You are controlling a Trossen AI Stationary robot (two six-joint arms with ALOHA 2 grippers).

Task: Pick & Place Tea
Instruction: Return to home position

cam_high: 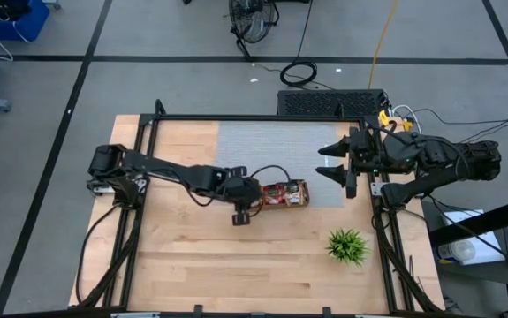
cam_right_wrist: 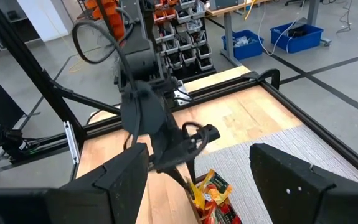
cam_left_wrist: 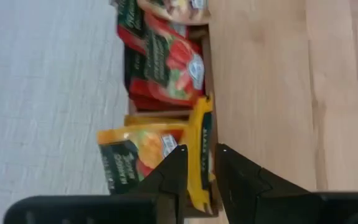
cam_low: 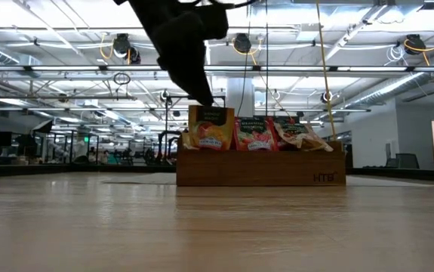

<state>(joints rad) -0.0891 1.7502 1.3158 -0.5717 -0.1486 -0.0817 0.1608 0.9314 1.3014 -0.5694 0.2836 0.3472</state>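
Note:
A brown wooden tray (cam_high: 299, 196) (cam_low: 262, 170) sits mid-table at the grey mat's near edge. Tea sachets stand upright in its three compartments: orange-yellow (cam_low: 210, 128), red (cam_low: 254, 134) (cam_left_wrist: 166, 62) and pale (cam_low: 296, 134). My left gripper (cam_high: 258, 196) (cam_left_wrist: 202, 152) (cam_low: 210, 100) comes down over the tray's left end and is part open around an orange-yellow sachet (cam_left_wrist: 202, 134). My right gripper (cam_high: 331, 163) (cam_right_wrist: 198, 152) hangs open above the mat, to the right of the tray, touching nothing. My left gripper has its two fingers part open around the top edge of an orange-yellow sachet. The fingers (cam_left_wrist: 175, 163) come from above, slanting down from the table's left. The sachet stands upright with its lower part inside the tray's left compartment (cam_low: 210, 162).
A grey mat (cam_high: 271, 146) covers the far middle of the wooden table (cam_high: 192, 256). A spiky green plant (cam_high: 348, 246) stands near the right near corner. A black frame (cam_high: 236, 118) rims the table, with a black box (cam_high: 333, 102) beyond the far edge.

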